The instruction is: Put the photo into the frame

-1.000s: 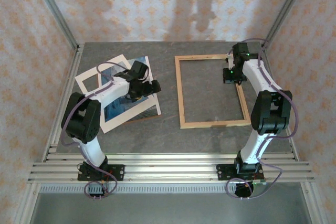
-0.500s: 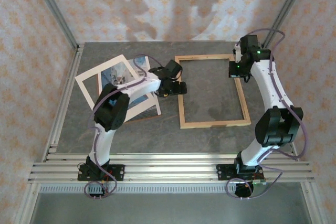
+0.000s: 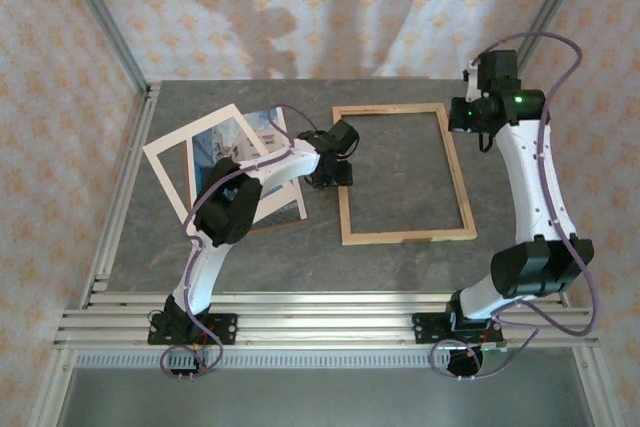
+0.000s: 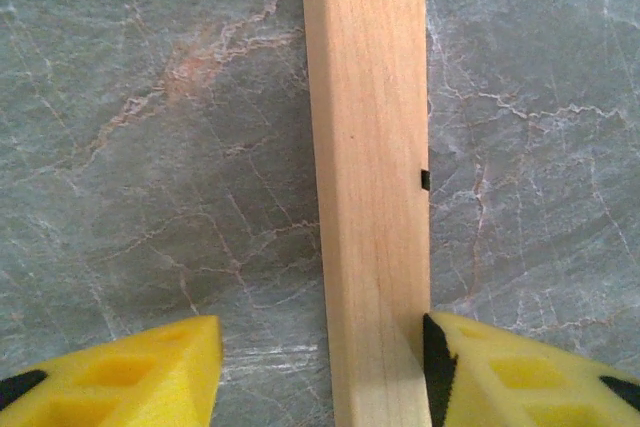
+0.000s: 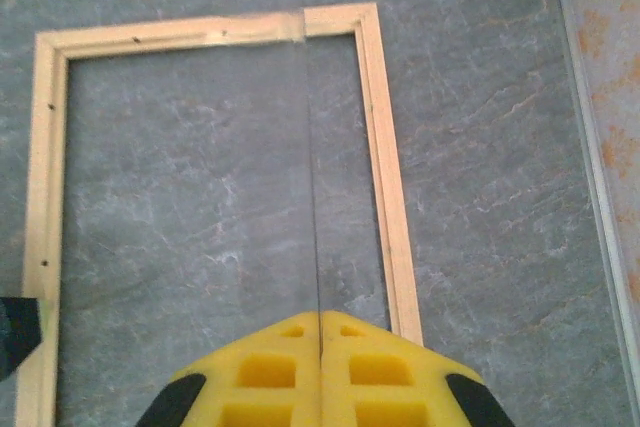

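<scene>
Photo (image 3: 270, 130) left on desk (image 3: 400, 269), frame (image 3: 405, 235) right.
My left end effector (image 4: 318, 372) has swung onto the frame's left rail, half-spread astride it; right end effector (image 5: 320, 347) pressed together. Frame first, I judge.

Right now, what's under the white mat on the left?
The photo lies under the mat, showing through its window and past its right edge. A thin brown edge peeks out nearer. The left arm covers the lower part.
</scene>
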`<act>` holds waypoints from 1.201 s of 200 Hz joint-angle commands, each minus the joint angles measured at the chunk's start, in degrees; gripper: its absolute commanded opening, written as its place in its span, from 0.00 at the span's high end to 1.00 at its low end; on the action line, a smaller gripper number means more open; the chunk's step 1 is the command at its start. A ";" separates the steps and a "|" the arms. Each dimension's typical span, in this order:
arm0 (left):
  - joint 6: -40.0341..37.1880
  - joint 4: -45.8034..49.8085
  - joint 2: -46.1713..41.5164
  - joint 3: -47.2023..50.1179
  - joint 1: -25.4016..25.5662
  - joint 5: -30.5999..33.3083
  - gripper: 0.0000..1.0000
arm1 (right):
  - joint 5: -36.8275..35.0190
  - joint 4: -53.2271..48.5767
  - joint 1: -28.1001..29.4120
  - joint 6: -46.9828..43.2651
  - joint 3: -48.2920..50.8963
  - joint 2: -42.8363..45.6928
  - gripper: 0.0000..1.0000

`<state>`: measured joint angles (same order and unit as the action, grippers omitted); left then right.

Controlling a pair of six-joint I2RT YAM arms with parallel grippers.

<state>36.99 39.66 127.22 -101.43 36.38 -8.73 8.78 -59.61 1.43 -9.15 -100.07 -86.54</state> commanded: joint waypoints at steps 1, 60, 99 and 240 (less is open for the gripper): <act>-0.52 3.24 -0.89 2.03 -1.11 4.03 0.49 | 2.50 -0.50 -0.27 1.95 -1.85 1.36 1.00; 0.25 0.85 -6.34 9.56 -4.62 2.62 0.50 | 15.05 1.53 -0.24 6.71 -3.89 -0.28 1.00; 1.04 0.82 -12.97 9.16 -7.02 0.20 0.38 | 25.74 5.78 0.44 12.79 -7.82 -2.28 1.00; 5.31 -3.80 -42.87 35.63 -23.99 -0.77 0.02 | 38.95 25.34 17.78 25.97 -6.00 -11.57 1.00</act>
<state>39.75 37.87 87.44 -68.86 12.27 -9.26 44.91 -43.57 18.74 12.19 -112.90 -100.31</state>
